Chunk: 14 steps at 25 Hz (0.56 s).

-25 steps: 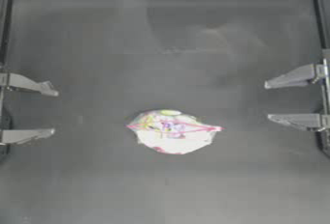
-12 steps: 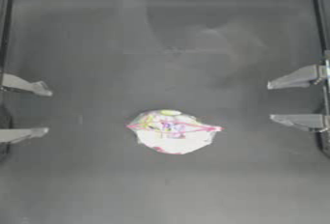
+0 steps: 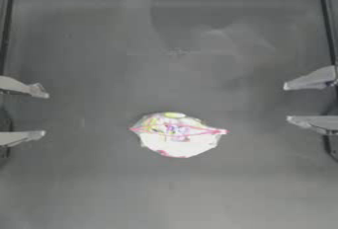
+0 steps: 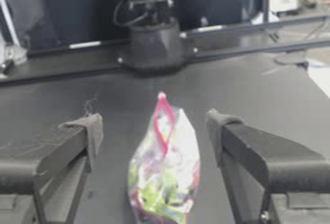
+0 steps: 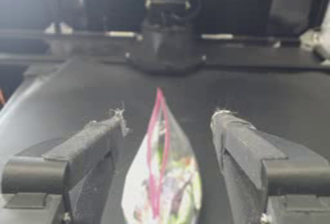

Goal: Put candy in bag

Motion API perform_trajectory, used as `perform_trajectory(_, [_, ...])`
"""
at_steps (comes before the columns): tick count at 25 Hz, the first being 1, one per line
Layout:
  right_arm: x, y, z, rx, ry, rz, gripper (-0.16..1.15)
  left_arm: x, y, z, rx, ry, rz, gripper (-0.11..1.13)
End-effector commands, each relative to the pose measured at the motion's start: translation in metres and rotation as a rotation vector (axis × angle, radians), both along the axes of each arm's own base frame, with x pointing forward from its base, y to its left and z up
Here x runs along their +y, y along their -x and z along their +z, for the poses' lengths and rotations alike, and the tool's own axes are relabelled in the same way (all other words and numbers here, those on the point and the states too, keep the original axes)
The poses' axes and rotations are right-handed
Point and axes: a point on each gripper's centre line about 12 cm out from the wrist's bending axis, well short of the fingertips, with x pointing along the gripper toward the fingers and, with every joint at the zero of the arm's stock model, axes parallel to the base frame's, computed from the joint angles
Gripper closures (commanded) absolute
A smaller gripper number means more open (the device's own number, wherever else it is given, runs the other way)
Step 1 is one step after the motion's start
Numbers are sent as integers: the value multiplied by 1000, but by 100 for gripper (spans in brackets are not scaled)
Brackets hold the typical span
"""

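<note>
Dark table point(image 3: 79, 40); bag point(image 3: 177, 134) upright, apparently mid-table.

Bag point(image 3: 177, 134) mid-table point(image 3: 99, 188), between left tool point(image 3: 41, 114), right tool point(image 3: 289, 103).

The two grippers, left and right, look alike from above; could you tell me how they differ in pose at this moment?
The left gripper sits at the table's left edge, its fingertips pointing right; the right gripper sits at the right edge, pointing left. The left one lies slightly lower in the top view than the right. Both are open, drawn back, and face the bag standing between them, touching nothing.

Dim, soft overhead light; pale glare patches on table point(image 3: 218, 40); overall blur.
</note>
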Motion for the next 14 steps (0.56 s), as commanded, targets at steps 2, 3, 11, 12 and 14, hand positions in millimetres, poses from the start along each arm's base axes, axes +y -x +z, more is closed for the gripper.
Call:
perform_trajectory(2, [0,4,7,-37,-3,1,9,1,5,9,-43,3,6,6])
perform_trajectory(3, [0,5,7,-40,-3,1,9,1,6,8,-46,3,6,6])
perform_trajectory(11, [1,18,8,-89,-3,1,9,3,14,8,-45,9,23,6])
perform_trajectory(12, [1,20,8,-98,-2,0,9,4,16,7,-48,9,25,6])
perform_trajectory(14, [1,25,10,-123,-1,1,9,5,19,7,-54,10,32,6])
